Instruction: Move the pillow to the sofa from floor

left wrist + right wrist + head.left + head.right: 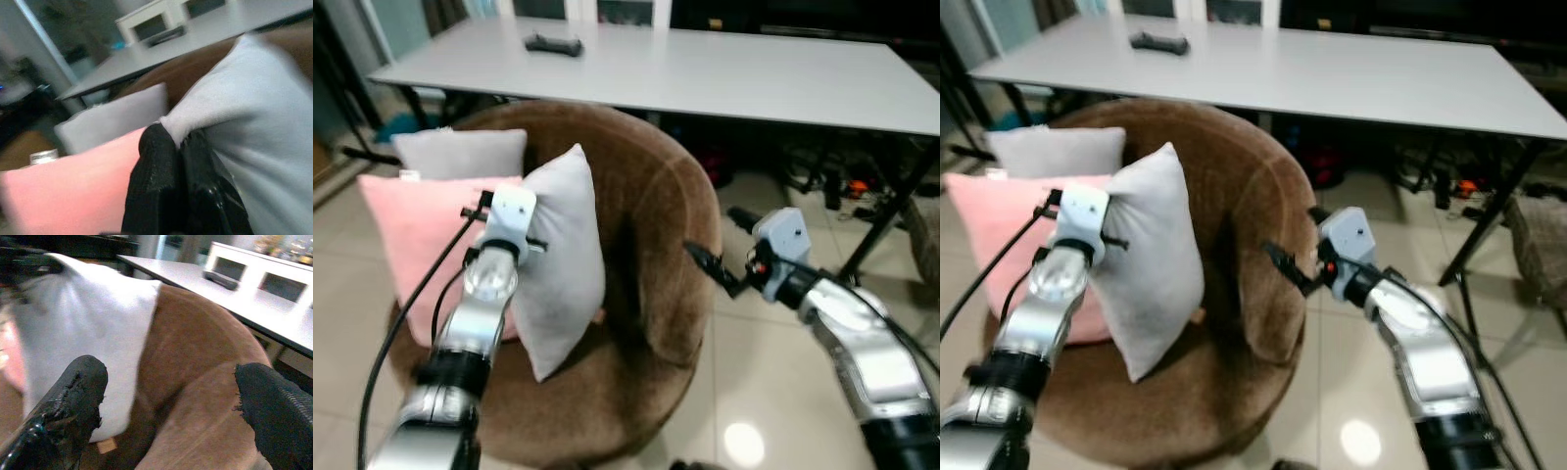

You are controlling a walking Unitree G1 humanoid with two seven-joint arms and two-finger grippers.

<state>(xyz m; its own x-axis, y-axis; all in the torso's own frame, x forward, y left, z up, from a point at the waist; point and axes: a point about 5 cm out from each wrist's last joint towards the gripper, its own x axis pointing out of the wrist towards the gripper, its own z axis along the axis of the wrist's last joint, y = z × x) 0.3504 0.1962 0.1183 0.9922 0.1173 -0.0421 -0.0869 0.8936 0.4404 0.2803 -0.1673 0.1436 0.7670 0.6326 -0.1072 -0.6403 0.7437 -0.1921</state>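
Left pincer [181, 147] pinches grey pillow [563, 255] beside pink cushion [411, 235] on sofa [656, 225].

The grey-white pillow [563, 257] stands upright (seemingly tilted) on the brown sofa [656, 225].

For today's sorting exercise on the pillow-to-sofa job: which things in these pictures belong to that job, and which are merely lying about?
Belonging to the job:
- grey pillow, pinched at its edge by the left gripper
- brown sofa chair it leans on
- right gripper, open, beside the chair

Lying about:
- pink pillow
- second grey pillow behind it
- white table
- remote on it
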